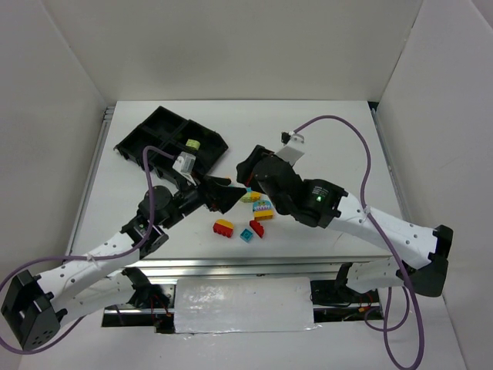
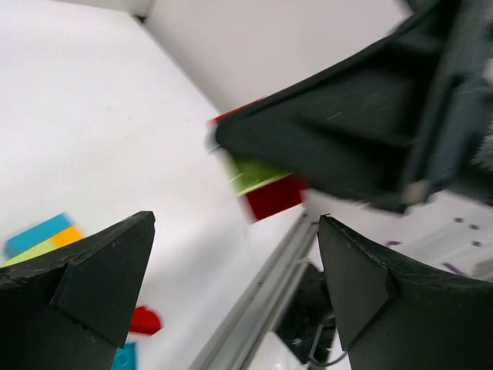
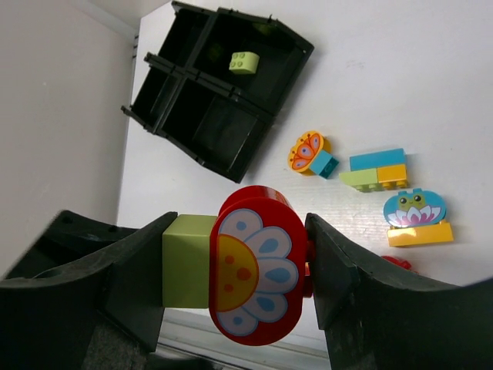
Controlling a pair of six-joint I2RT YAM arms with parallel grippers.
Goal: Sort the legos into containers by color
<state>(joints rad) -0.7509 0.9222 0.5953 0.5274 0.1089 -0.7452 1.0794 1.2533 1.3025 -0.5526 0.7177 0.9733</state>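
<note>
You are seeing the tray (image 1: 171, 139) sitting far left on the table (image 1: 323, 139), one brick (image 1: 192, 145) lying in its right-hand compartment, loose bricks (image 1: 224, 227) lying nearer, mid-table.

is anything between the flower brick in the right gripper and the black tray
Yes. The open left gripper sits between the red flower-faced plastic brick, held in the right gripper, and the black four-compartment plastic tray, with its arm crossing the tray's near corner.

No legible text, no brands or numbers (legos (image 3: 254, 266) bear pictures only)
</note>
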